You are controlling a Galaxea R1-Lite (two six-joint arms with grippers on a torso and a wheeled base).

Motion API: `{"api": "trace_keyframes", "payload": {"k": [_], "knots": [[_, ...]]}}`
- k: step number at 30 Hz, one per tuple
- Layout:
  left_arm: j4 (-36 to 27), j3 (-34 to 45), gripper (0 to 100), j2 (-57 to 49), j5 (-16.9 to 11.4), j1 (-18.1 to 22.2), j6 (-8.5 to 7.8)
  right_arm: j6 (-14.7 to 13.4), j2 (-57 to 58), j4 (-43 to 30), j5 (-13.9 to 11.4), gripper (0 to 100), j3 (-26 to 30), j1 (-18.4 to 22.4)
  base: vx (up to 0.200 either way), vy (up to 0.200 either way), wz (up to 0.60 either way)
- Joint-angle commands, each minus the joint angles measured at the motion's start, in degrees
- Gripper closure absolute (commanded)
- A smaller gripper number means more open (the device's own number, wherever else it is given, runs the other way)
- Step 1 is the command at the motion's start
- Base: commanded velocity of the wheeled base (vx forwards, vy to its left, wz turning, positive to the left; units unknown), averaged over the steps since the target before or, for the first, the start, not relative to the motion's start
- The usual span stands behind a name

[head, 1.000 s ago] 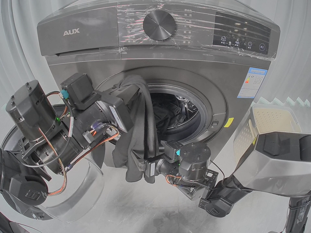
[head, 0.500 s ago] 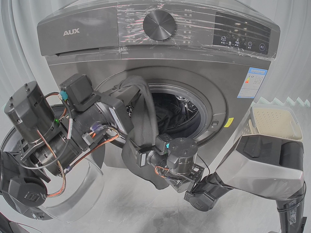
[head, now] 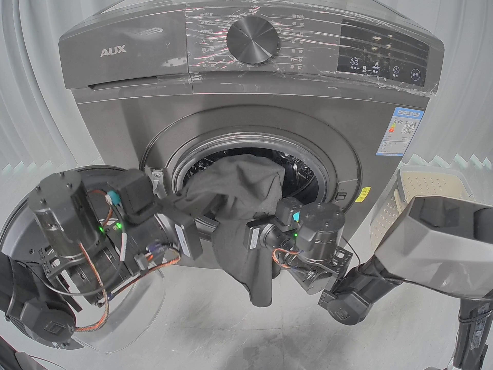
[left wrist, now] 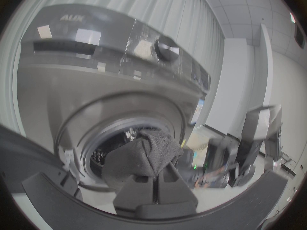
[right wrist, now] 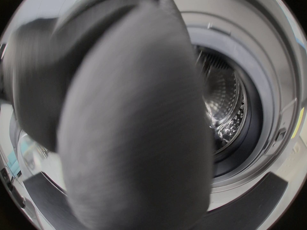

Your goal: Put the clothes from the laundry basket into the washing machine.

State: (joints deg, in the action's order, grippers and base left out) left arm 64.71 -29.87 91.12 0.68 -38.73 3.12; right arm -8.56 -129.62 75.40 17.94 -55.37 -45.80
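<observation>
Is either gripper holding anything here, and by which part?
Both hold the dark grey garment: the left gripper pinches a bunched upper fold, and the right gripper grips its hanging side lower down.

**A:** You had one washing machine (head: 257, 104) in front of you, with one round door (head: 136, 304) and one dial (head: 252, 39).

**B:** And clothes? You could count one dark garment (head: 246, 191), no more than that for certain.

**A:** Right. You also had one laundry basket (head: 436, 186).

**B:** Stickers on the machine's front?

**A:** You had two: one blue label (head: 399, 131) and one yellow sticker (head: 362, 194). And you had two grippers, the left gripper (left wrist: 156, 184) and the right gripper (head: 241, 237).
</observation>
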Motion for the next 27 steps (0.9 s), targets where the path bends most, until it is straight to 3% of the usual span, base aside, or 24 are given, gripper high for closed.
{"api": "trace_keyframes", "payload": {"k": [1,8,13,14,20,23,27], "knots": [[-0.28,4.91,100,3.36,-0.33,0.15,-0.22,0.12,6.66,-0.43,1.13,100,2.46,0.71,0.0,0.0,0.0],[-0.11,10.53,100,8.19,-0.68,0.5,-0.48,0.12,8.42,-0.6,1.22,100,2.64,0.89,0.0,0.0,0.0],[-0.02,11.94,100,11.44,-0.68,0.67,-1.63,0.12,8.86,-0.43,1.22,100,3.43,0.62,0.0,0.0,0.0],[-0.11,12.38,0,11.71,-0.68,0.67,-2.07,0.12,8.86,-0.43,1.22,100,3.43,0.71,0.0,0.0,0.0],[0.16,17.47,0,13.47,-0.95,0.06,-2.59,0.12,9.65,-0.34,1.22,100,5.36,0.98,0.0,0.0,0.0],[1.56,20.02,0,13.47,-2.79,-0.03,-2.77,0.21,9.65,-0.16,1.22,100,6.41,1.59,0.0,0.0,0.0],[3.5,23.28,0,13.38,-4.11,-0.65,-4.18,0.21,9.65,-0.34,1.22,100,6.68,2.82,0.0,0.0,0.0]]}}
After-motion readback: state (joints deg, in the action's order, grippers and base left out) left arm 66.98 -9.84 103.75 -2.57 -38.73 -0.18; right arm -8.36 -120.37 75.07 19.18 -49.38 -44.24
